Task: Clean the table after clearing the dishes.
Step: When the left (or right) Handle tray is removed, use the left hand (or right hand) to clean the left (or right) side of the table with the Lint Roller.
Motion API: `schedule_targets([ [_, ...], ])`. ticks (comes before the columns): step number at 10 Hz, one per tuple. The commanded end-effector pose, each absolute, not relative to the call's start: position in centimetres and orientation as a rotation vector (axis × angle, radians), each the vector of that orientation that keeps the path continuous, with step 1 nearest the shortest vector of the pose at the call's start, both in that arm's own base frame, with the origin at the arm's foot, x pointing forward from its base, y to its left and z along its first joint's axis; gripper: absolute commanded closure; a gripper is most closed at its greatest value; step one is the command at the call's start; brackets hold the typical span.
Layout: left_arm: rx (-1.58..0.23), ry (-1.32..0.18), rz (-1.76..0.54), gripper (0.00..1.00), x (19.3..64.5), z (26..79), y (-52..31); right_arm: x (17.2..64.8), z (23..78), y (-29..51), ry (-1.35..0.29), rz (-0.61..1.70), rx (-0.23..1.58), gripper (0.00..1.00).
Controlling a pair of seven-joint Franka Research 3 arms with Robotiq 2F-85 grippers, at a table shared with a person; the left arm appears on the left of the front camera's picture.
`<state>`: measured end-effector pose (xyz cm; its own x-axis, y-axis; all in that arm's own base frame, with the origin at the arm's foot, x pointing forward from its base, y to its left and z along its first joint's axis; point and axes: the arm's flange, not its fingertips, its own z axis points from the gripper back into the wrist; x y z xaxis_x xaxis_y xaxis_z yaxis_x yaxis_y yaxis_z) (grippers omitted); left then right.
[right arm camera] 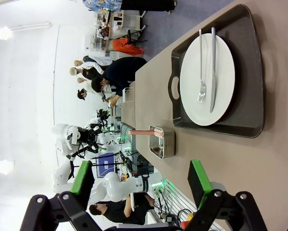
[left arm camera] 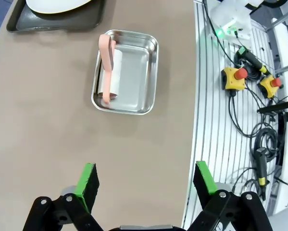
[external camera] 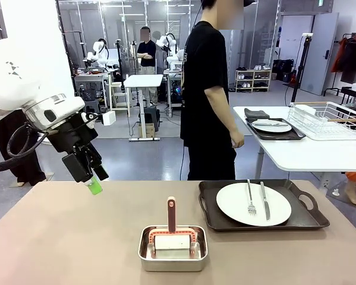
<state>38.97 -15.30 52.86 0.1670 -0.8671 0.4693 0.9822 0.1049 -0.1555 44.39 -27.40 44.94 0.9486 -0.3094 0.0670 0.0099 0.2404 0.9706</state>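
Front view: your left gripper (external camera: 95, 185) is hanging above the left part of the table (external camera: 59, 237), touching nothing. A steel pan (external camera: 173, 256) holding a pink-handled roller (external camera: 171, 215) is sitting near the table's front edge. To its right, a dark tray (external camera: 210, 208) is carrying a white plate (external camera: 234, 205) with a fork (external camera: 251, 199) and a knife (external camera: 265, 202). A person (external camera: 207, 89) is standing at the far side.

Left wrist view: the jaws are standing wide and gripping nothing, with bare tabletop below and the pan farther ahead.

Right wrist view: your right gripper (right arm camera: 141, 175) is gaping wide and empty, facing the tray and plate.
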Motion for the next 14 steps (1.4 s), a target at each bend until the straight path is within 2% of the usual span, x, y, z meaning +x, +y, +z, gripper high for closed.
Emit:
schedule_targets([
  [1, -0.390, -0.276, -1.434, 0.00, 39.0, 53.8, -17.9, 44.3, 45.2, -27.3, -0.271, -0.218, 1.314, 0.00],
  [3, -0.283, -0.265, -1.587, 0.00, 39.7, 55.1, -24.9, 44.3, 45.2, -27.3, -0.271, -0.218, 1.314, 0.00],
  [9, -0.078, -0.153, -1.651, 0.00, 40.6, 54.0, -34.9, 44.3, 45.2, -27.3, -0.271, -0.218, 1.314, 0.00],
  [14, -0.085, -0.086, -1.595, 0.00, 40.4, 50.8, -37.5, 44.3, 45.2, -27.3, -0.271, -0.218, 1.314, 0.00],
])
